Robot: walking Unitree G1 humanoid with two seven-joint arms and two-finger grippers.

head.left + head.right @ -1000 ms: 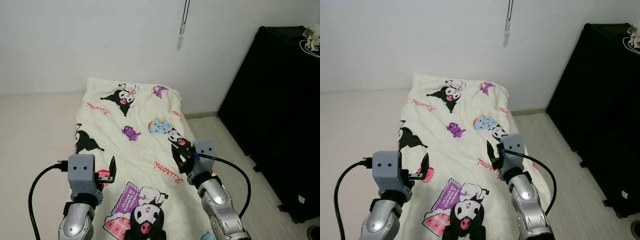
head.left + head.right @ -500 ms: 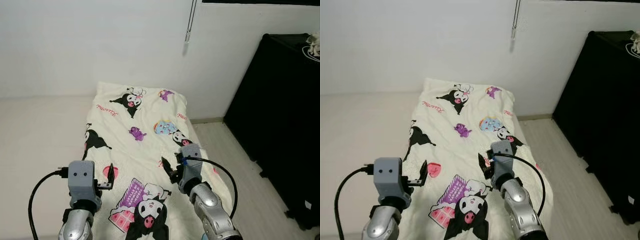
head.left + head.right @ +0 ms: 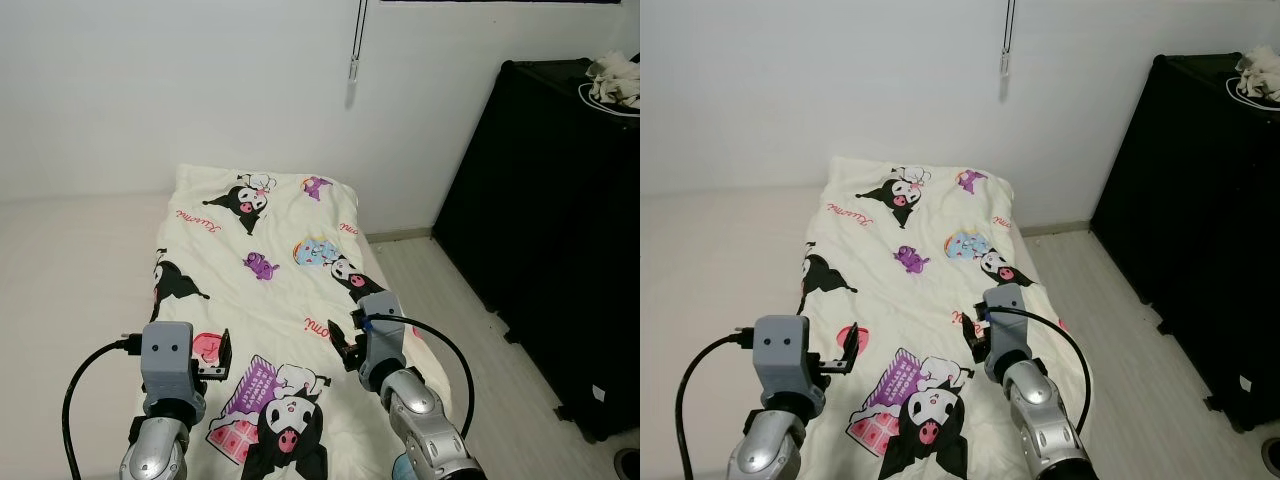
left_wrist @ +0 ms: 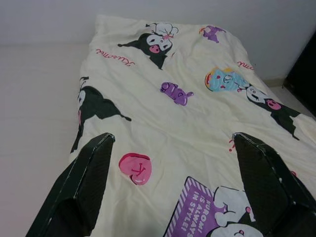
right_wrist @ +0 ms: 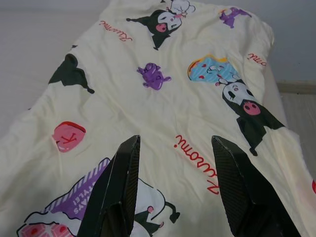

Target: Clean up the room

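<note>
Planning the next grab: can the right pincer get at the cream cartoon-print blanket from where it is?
Probably yes: the right pincer hangs open well above the cream cartoon-print blanket, with nothing between them.

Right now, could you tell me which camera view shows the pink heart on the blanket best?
The left wrist view: the pink heart lies large and unobstructed between the open fingers. The right wrist view shows it smaller, off to one side. In the head views the left gripper partly hides it.
</note>
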